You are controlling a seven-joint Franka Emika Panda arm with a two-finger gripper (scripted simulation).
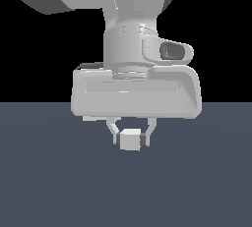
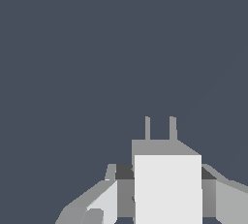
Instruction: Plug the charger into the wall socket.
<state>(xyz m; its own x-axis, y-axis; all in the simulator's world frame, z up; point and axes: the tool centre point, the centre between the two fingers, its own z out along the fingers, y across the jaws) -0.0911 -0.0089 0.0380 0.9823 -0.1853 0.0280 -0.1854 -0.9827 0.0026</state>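
The charger (image 1: 130, 140) is a small off-white cube held between my gripper's (image 1: 131, 139) two fingers, a little above the dark grey floor. In the wrist view the charger (image 2: 167, 189) shows as a white block with two short grey prongs (image 2: 160, 128) sticking out of its far face, and the fingers (image 2: 109, 196) press against its two sides. The gripper is shut on the charger. The wall socket is out of view in both views.
The dark grey-blue floor (image 1: 59, 182) fills the lower half of the exterior view and the whole background of the wrist view. The arm's large grey hand body (image 1: 135, 93) and wrist block the middle of the exterior view.
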